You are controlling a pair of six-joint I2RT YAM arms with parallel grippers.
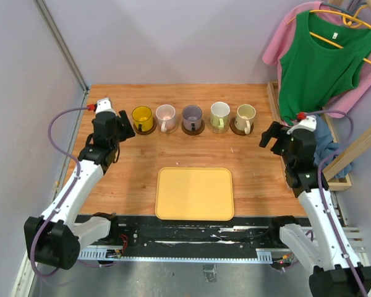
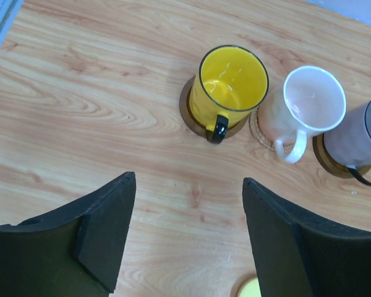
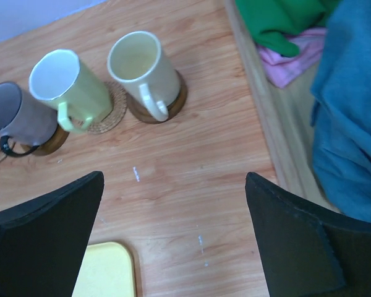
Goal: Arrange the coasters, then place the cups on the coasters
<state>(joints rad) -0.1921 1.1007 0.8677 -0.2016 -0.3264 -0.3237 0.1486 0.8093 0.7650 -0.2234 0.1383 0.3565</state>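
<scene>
Several cups stand in a row at the back of the table, each on a round coaster: yellow (image 1: 142,116), pink (image 1: 166,116), purple-grey (image 1: 191,116), pale green (image 1: 220,114) and cream (image 1: 245,116). In the left wrist view the yellow cup (image 2: 232,86) sits on a dark brown coaster (image 2: 187,114) and the pink cup (image 2: 309,105) on a tan one (image 2: 258,129). My left gripper (image 2: 188,185) hangs open and empty just left of the yellow cup. My right gripper (image 3: 173,179) is open and empty, right of the cream cup (image 3: 142,65) on its dark coaster (image 3: 176,99).
A rectangular yellow tray (image 1: 195,193) lies in the middle near the front. A wooden rail (image 1: 273,99) borders the right side, with blue cloth (image 3: 349,124) and green and pink clothes (image 1: 324,55) beyond it. A grey wall stands along the left.
</scene>
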